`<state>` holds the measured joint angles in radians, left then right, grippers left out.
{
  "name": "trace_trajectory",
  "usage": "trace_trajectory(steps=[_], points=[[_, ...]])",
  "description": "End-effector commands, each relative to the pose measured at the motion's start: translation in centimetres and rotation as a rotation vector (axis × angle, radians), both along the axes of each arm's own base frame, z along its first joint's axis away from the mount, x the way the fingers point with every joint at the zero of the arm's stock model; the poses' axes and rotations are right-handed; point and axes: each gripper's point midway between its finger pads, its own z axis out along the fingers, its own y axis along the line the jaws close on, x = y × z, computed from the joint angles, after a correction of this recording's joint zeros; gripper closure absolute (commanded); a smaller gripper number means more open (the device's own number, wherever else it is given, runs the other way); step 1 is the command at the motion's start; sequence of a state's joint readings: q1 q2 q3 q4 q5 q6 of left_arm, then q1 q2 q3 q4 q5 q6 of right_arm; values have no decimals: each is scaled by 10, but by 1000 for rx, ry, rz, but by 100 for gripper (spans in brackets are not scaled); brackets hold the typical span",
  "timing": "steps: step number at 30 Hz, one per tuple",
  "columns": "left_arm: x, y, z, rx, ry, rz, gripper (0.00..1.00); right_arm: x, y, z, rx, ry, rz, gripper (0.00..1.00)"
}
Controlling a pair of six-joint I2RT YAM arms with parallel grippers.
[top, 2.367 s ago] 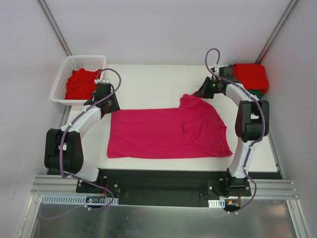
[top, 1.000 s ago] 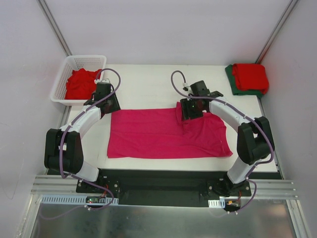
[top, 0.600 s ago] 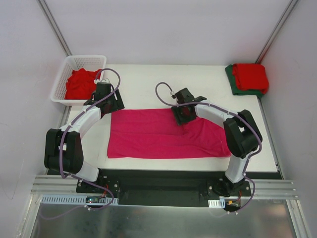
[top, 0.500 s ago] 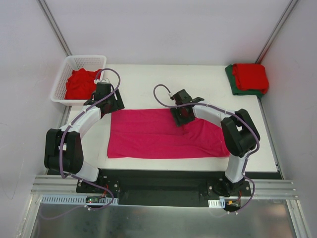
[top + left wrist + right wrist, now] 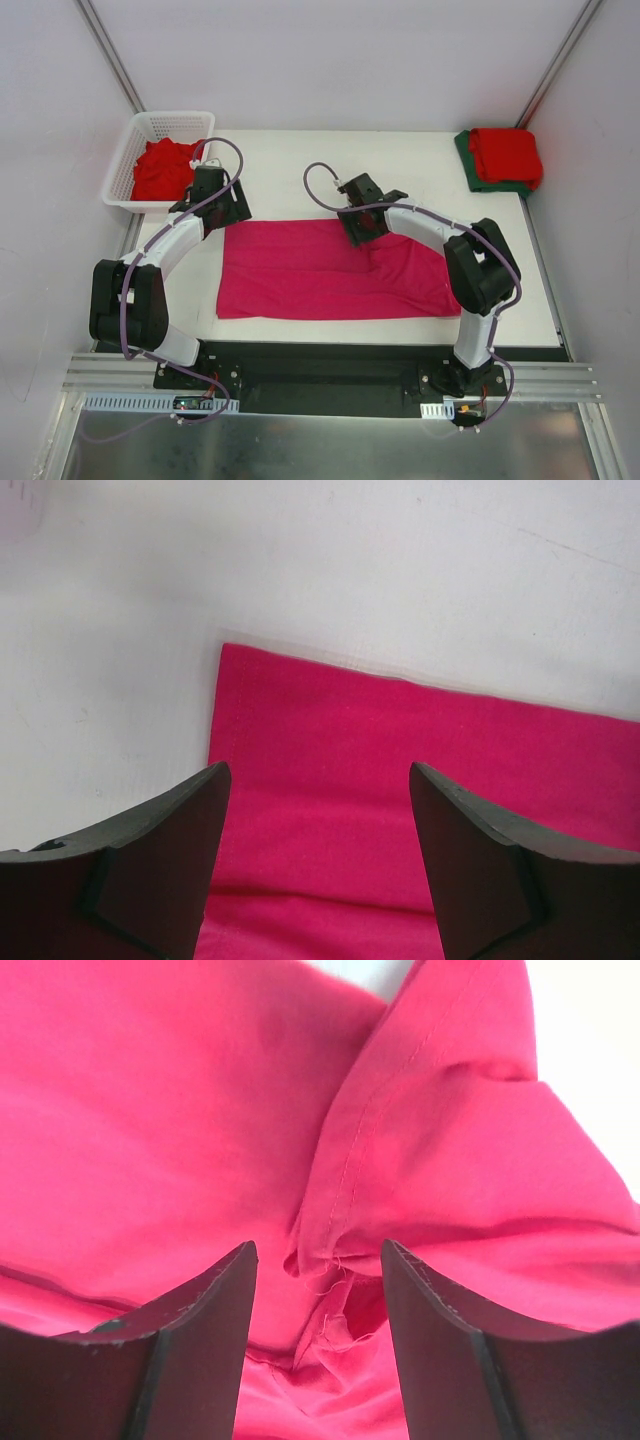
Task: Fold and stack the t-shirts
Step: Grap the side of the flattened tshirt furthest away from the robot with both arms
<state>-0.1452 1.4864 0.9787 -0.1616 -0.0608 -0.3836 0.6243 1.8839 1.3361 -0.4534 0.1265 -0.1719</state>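
Note:
A magenta-pink t-shirt [image 5: 300, 275] lies flat across the table's middle, with its right part folded in and rumpled. My right gripper [image 5: 358, 228] hovers low over its upper edge. In the right wrist view the gripper [image 5: 318, 1250] is open, and a bunched sleeve hem [image 5: 345, 1260] lies between the fingers without being pinched. My left gripper [image 5: 232, 214] stands open at the shirt's upper left corner. Seen from the left wrist, that gripper [image 5: 318, 780] has only the flat pink cloth [image 5: 400, 740] below its jaws.
A white lattice basket [image 5: 170, 118] at the back left holds a crumpled red t-shirt [image 5: 160, 168]. At the back right corner a folded red t-shirt [image 5: 508, 152] lies on a dark green one [image 5: 466, 158]. A black rail [image 5: 320, 352] runs along the near edge.
My right gripper has come lower and a little toward the near side over the pink t-shirt, and the shirt's right sleeve side was already folded inward. The left arm has kept its place.

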Motion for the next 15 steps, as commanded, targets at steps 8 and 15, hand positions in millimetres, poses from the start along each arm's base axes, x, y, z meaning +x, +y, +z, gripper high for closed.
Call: trace_trajectory(steps=[8,15], points=[[2,-2,8,1,-30,2,28,9,6,-1,-16,-13,11,45],[2,-2,8,-1,-30,2,28,5,3,-13,-32,11,5,53]])
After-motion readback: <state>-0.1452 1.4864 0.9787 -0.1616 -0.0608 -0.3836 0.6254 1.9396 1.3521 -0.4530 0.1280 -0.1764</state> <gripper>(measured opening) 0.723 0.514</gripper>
